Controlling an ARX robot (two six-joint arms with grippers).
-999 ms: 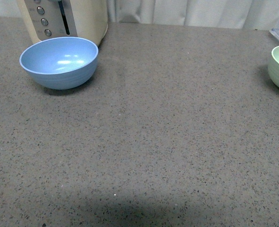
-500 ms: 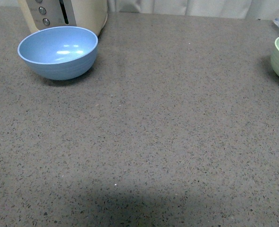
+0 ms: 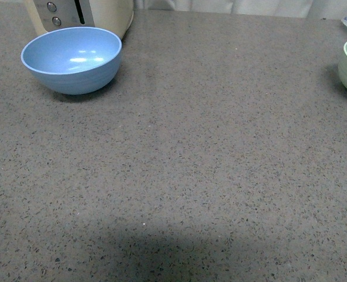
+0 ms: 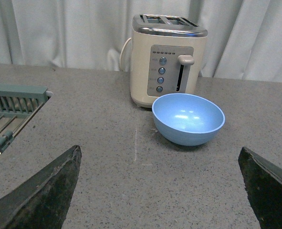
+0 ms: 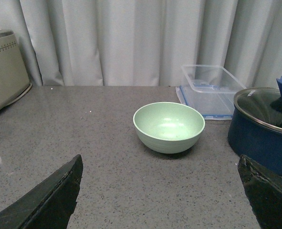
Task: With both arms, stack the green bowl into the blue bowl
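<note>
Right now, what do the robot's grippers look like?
The left gripper and right gripper each show two dark, near-black, wedge-shaped fingers with a rough matte surface. No cables or markings are visible, and the front view shows no arm.

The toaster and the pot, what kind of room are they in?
Most likely a kitchen: a toaster, what looks like a dish rack and a lidded dark blue pot all stand on a speckled grey countertop.
</note>
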